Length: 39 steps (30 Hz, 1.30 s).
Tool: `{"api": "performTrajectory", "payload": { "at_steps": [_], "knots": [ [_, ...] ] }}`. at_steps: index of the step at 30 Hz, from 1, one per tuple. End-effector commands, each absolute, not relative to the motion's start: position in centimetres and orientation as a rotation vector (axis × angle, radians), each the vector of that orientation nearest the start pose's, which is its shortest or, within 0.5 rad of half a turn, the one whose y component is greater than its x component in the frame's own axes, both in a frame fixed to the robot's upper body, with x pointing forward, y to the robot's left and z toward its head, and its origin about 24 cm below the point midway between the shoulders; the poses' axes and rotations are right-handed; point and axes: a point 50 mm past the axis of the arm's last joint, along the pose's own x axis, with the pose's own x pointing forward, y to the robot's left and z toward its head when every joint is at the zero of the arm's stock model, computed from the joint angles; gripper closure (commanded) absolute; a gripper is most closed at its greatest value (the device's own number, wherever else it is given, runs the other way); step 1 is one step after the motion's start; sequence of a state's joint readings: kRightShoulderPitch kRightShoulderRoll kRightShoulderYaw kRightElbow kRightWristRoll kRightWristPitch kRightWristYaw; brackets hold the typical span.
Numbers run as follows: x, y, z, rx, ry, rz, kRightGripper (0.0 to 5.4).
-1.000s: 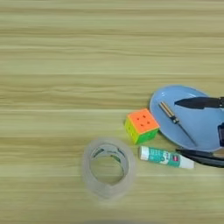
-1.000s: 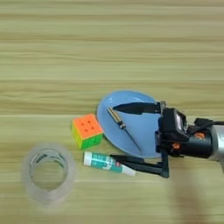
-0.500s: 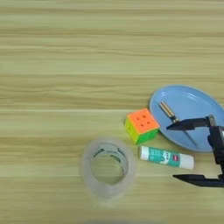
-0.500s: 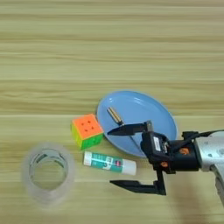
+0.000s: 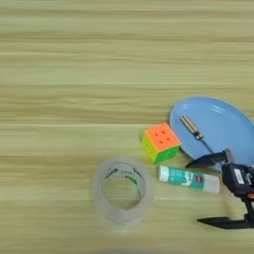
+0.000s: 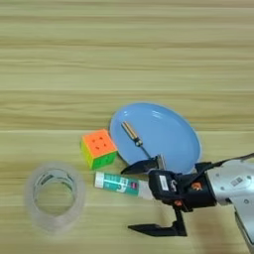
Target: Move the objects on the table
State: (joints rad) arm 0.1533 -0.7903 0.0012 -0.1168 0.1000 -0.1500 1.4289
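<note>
Reaching in from the right side, the silver arm lies low over the table [image 6: 59,59] and points left. Its gripper [image 6: 136,198] has two black fingers spread wide apart, and they hold nothing. One finger tip [image 6: 130,169] sits near the front rim of the blue plate [image 6: 168,131], just above the cap end of the glue stick [image 6: 119,183]. The other finger tip [image 6: 139,229] sits lower down, nearer to the robot. The cap end of the glue stick lies between the two fingers, but I cannot tell if they touch it.

The glue stick lies flat on the wood, just in front of the puzzle cube [image 6: 99,148]. The cube sits just left of the plate. A small screwdriver [image 6: 135,136] lies on the plate. A clear roll of tape [image 6: 52,196] rests on the wood, left of the glue stick.

The right eye view shows the whole gripper and the silver arm behind it. The left eye view shows only the fingers and a bit of the black wrist at the edge.
</note>
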Motion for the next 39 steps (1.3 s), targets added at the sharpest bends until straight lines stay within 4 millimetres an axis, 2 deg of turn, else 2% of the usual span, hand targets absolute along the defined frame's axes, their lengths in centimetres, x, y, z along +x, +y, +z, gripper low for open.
{"api": "performTrajectory", "payload": {
  "at_steps": [1,9,16,26,32,39],
  "knots": [
    [19.9,-23.6,8.1,-0.769,0.358,1.394,0.03],
    [20.9,-23.5,7.6,-0.802,0.347,1.324,0.03],
    [20.7,-23.4,7.3,-0.807,0.365,1.343,0.03],
    [20.4,-23.3,7.2,-0.825,0.392,1.385,1.23],
    [20.3,-23.3,7.2,-0.825,0.393,1.396,1.72],
    [20.2,-23.3,7.1,-0.821,0.395,1.396,2.71]
  ]
}}
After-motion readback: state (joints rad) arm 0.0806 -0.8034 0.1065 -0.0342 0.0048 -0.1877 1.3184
